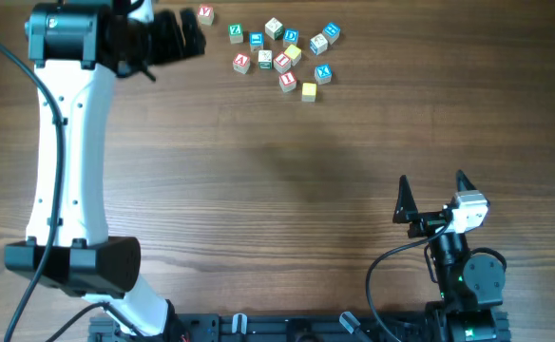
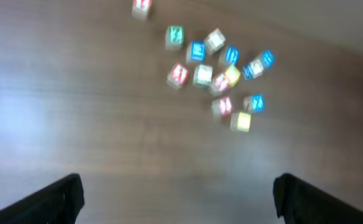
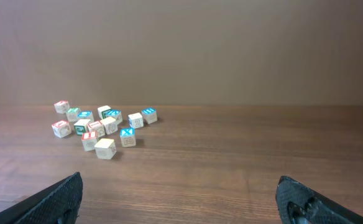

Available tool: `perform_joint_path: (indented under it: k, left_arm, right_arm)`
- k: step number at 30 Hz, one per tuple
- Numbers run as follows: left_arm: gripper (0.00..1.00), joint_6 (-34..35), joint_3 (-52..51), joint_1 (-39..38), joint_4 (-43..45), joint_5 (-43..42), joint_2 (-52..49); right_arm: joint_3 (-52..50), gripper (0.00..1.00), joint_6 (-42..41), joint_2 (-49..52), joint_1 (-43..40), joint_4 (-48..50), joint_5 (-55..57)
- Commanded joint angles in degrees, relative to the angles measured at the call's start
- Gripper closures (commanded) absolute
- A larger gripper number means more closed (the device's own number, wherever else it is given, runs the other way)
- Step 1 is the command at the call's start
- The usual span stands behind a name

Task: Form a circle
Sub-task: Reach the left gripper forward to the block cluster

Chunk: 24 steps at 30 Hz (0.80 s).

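Observation:
Several small wooden letter cubes [image 1: 282, 60] lie in a loose scatter at the far middle of the table; no circle is in view. One red-lettered cube [image 1: 206, 14] sits apart to their left. My left gripper [image 1: 194, 36] hovers just left of the scatter, open and empty. In the left wrist view the cubes [image 2: 204, 74] are blurred, well ahead of the open left gripper [image 2: 180, 199]. My right gripper [image 1: 432, 185] stands open near the front right, far from the cubes. In the right wrist view the right gripper [image 3: 181, 199] holds nothing and the cubes [image 3: 105, 147] lie far ahead to the left.
The wooden table [image 1: 258, 190] stretches between the cubes and the right arm. The white left arm [image 1: 64, 152] runs along the left side. A black cable [image 1: 382, 275] loops by the right arm's base.

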<state>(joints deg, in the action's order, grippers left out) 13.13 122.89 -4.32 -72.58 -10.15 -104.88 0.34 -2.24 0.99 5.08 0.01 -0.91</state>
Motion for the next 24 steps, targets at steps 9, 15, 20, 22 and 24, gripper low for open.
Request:
perform_joint_path:
  k: [9, 15, 20, 22, 24]
  left_arm:
    - [0.00, -0.3, 1.5, 0.3, 43.2, 8.0, -1.8]
    - [0.00, -0.3, 1.5, -0.5, 37.6, 7.6, -6.0]
    - [0.67, -0.3, 1.5, -3.3, 26.4, 7.5, -12.1]
    - [0.96, -0.3, 1.1, -3.7, 24.9, 6.8, -13.2]
    - [0.96, -0.3, 0.2, -4.6, 23.8, 6.6, -14.5]
  right_arm:
    - [0.0, 0.00, 0.3, -0.5, -0.2, 0.3, -0.6]
    - [-0.1, 0.00, 0.3, -0.5, -0.2, 0.3, -0.6]
    - [-0.1, 0.00, 0.3, -0.5, -0.2, 0.3, -0.6]
    - [-0.1, 0.00, 0.3, -0.5, -0.2, 0.3, -0.6]
    - [0.0, 0.00, 0.3, -0.5, -0.2, 0.3, -0.6]
